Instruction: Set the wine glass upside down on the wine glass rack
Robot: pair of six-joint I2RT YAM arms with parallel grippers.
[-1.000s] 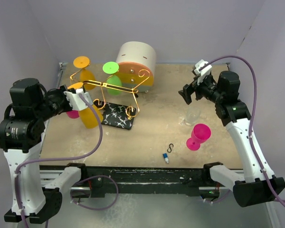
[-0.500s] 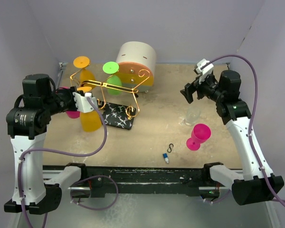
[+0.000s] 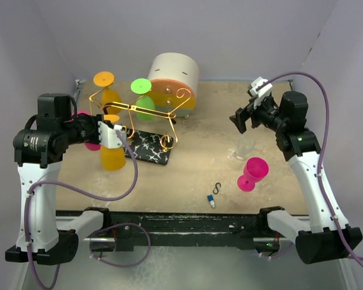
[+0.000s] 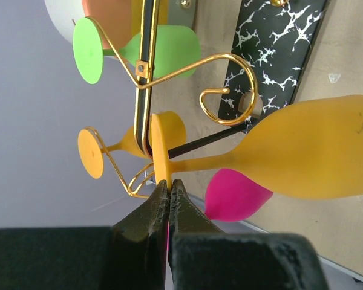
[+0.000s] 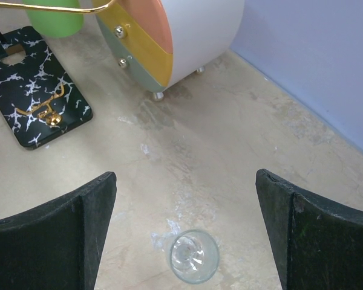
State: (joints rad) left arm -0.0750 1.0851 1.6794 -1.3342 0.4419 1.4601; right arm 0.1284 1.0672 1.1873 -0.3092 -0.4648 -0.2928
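Observation:
My left gripper (image 3: 112, 129) (image 4: 169, 184) is shut on the rim of the round foot of a yellow wine glass (image 3: 112, 156) (image 4: 314, 154). The glass hangs bowl down just left of the wine glass rack (image 3: 169, 113) (image 4: 242, 65). In the left wrist view the foot stands right against the end of a gold rack arm. An orange glass (image 3: 106, 84) (image 4: 91, 152) and a green glass (image 3: 144, 96) (image 4: 169, 51) hang upside down on the rack. My right gripper (image 3: 239, 121) (image 5: 184, 181) is open, high above a clear glass (image 3: 245, 147) (image 5: 194, 256).
The rack's black marbled base (image 3: 148, 148) (image 5: 36, 103) lies mid-table. A round cream drawer box (image 3: 172, 75) (image 5: 193, 30) stands behind it. A pink glass (image 3: 92, 144) (image 4: 233, 194) sits near the left wall, another pink glass (image 3: 252, 173) front right. A small hook (image 3: 217, 188) lies near the front edge.
My left arm has moved right toward the rack and turned its wrist. The yellow glass went from tilted to hanging straight down. The right arm has barely shifted.

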